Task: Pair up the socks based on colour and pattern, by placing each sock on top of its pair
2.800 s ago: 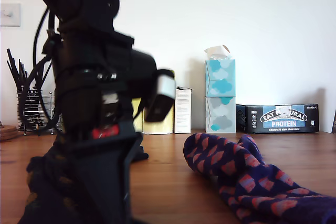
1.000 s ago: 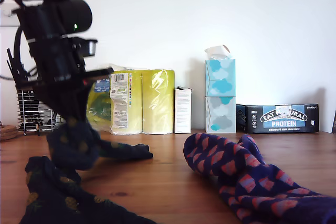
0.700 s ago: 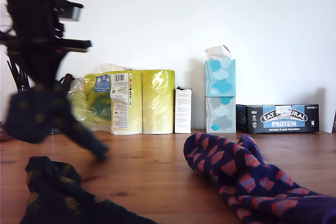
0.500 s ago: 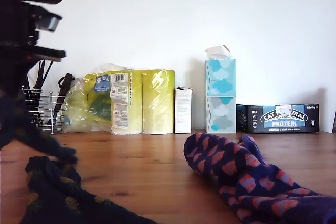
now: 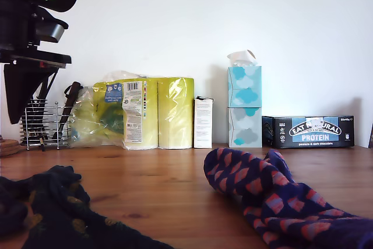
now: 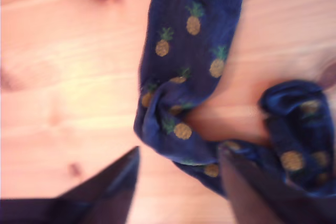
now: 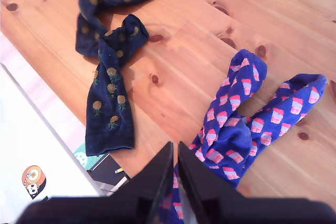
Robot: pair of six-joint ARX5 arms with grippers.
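So, both pineapple socks (image 7: 107, 51) lie on the wooden bench (image 7: 199, 35), touching each other in a loose bunched line. My first gripper (image 6: 178, 182) hovers right above them with its fingers (image 6: 113, 184) spread well apart and nothing between them; one pineapple sock's folded part sits just past the gap in the first wrist view. In the exterior view that dark navy pile (image 5: 52, 211) sits low at the view's left, with a black arm (image 5: 29, 39) hanging above it.

Both blue-purple socks (image 7: 247, 124) with the pink block pattern lie heaped together, well apart from the pineapple socks, with bare wood between the two piles. In the exterior view they sprawl (image 5: 274, 199) across the front, toward the view's right of the pineapple pile.

My second gripper (image 7: 175, 182) is high above the bench, fingers (image 7: 155, 182) pressed nearly together with only a thin slit showing and holding nothing.

Behind the socks, against the wall, stand a yellow pack of paper rolls (image 5: 140, 112), a stacked tissue box (image 5: 244, 106) and a dark protein bar box (image 5: 308, 131).
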